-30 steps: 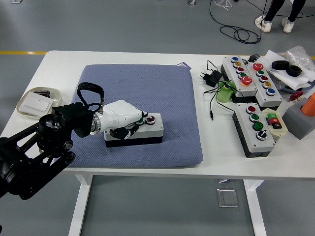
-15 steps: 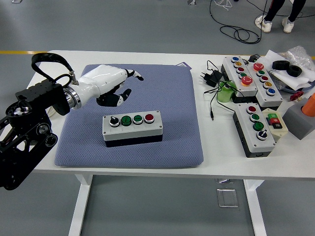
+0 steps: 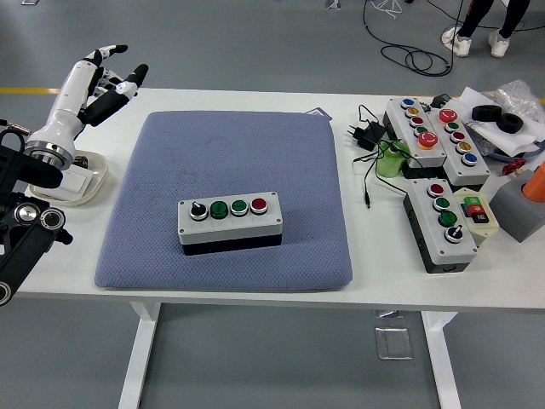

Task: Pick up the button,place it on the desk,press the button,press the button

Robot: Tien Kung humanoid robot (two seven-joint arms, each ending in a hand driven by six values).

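Note:
A grey button box [image 3: 229, 221] with a black base lies on the blue-grey pad [image 3: 255, 153] in the middle of the table. Its top carries a black knob, two green buttons and a red button [image 3: 259, 204]. My left hand [image 3: 102, 77] is white, raised high at the far left, well away from the box. Its fingers are spread and hold nothing. My right arm is out of view.
A white dish [image 3: 85, 183] sits at the left edge under my left arm. At the right lie several other button boxes [image 3: 443, 221], a black power adapter with cable [image 3: 364, 135], a green cup [image 3: 390, 160], tape rolls [image 3: 498, 117] and an orange object [image 3: 535, 183].
My left hand lifted off the button box, swung up and to the left, and now stands open above the table's left edge. The box has stayed in place.

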